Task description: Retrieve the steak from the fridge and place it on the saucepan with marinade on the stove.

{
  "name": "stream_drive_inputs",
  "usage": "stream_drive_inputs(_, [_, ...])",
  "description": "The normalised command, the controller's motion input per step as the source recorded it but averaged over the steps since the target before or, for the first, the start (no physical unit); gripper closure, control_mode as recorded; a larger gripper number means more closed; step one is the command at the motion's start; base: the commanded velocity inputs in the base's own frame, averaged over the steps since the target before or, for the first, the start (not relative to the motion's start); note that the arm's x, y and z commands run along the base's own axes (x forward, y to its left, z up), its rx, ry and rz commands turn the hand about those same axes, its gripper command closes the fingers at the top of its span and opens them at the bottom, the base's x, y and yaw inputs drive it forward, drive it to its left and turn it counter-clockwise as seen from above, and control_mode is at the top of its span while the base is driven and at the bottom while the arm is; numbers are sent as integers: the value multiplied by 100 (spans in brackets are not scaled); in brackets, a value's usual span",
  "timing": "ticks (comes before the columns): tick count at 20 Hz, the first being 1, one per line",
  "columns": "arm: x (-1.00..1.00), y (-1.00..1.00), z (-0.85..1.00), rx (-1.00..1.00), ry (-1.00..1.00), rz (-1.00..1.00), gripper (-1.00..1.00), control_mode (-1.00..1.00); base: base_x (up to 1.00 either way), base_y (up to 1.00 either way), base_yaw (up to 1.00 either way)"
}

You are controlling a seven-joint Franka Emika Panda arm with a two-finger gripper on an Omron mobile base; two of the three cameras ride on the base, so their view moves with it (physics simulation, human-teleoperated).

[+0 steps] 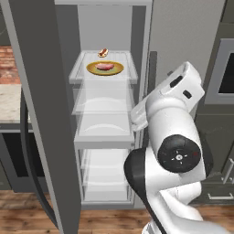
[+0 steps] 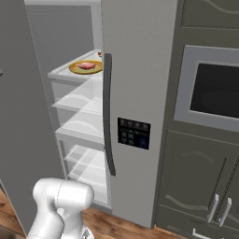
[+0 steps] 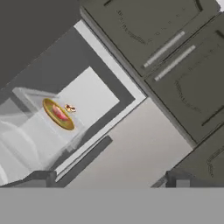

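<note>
On the top glass shelf of the open fridge [image 1: 34,91], at about 11 o'clock from my arm, the steak [image 1: 104,67] is lying on a yellow plate [image 1: 93,69]. I am judging it soft, light and slippery, so I am planning to pinch across its narrow middle. My gripper [image 3: 111,180] is standing wide apart, holding nothing.

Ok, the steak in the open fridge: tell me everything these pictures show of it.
The steak is a small flat oval slab of pink-red raw meat, paler along its edges. It lies flat at the middle of a round yellow-olive plate, on the top clear shelf of the fridge, whose left door stands open. A tiny red-and-white item sits behind the plate, apart from it. Nothing but the plate touches the steak. In the hand view it shows rolled sideways, far off.
</note>
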Motion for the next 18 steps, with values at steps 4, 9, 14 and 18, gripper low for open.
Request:
stream_drive_inputs(4, [2, -44, 46, 47, -6, -14, -100, -100, 0, 0, 0])
stream_drive_inputs(9, [16, -40, 23, 34, 19, 2, -100, -100, 0, 0, 0])
stream_drive_inputs(14, [0, -16, -3, 1, 18, 10, -100, -100, 0, 0, 0])
stream_drive_inputs(18, [-19, -3, -21, 0, 8, 13, -100, -100, 0, 0, 0])
